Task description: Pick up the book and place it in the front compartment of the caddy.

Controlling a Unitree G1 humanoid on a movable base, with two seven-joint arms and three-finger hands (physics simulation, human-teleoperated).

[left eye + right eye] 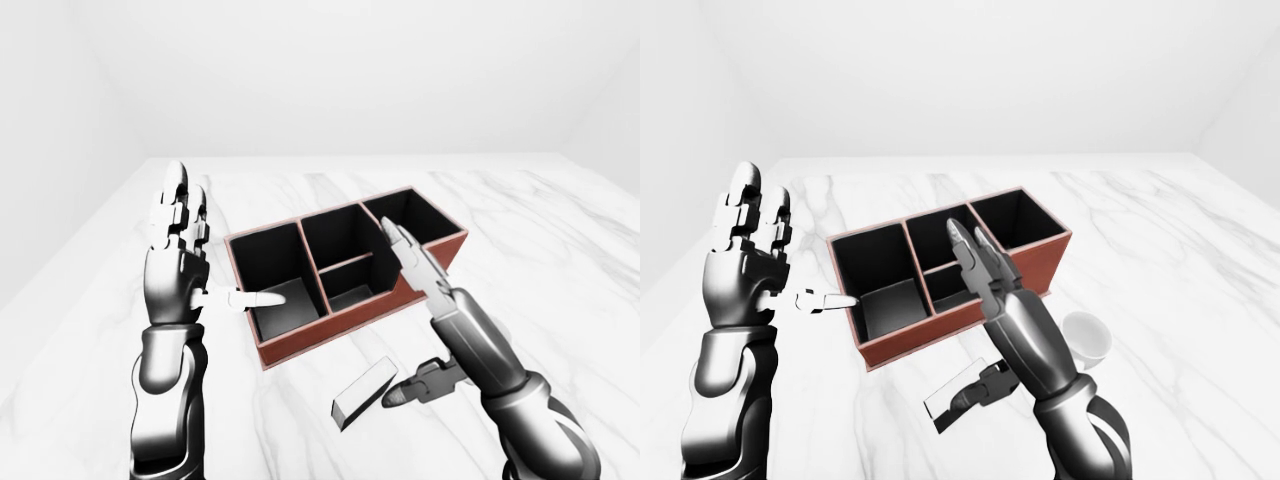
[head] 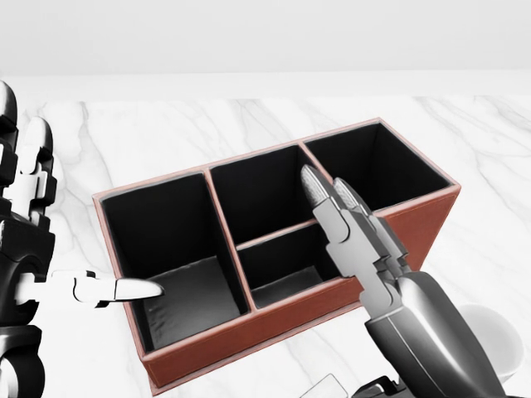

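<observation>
The pick-up has not happened yet, I'd say: the thin pale grey slab of a book [image 1: 362, 391] lies flat on the white marble-veined tabletop [image 1: 560, 260], low in the left-eye view, just below the reddish-brown box caddy [image 1: 300, 345] with its matte black compartments. The glossy metallic right hand [image 1: 425, 300] hangs over it, fingers spread, thumb near the book's end, grasping nothing. The left hand [image 1: 178, 255] stands upright at the caddy's left, released. Next it must close on that slim edge. A white cup [image 1: 1087, 338] sits right.
</observation>
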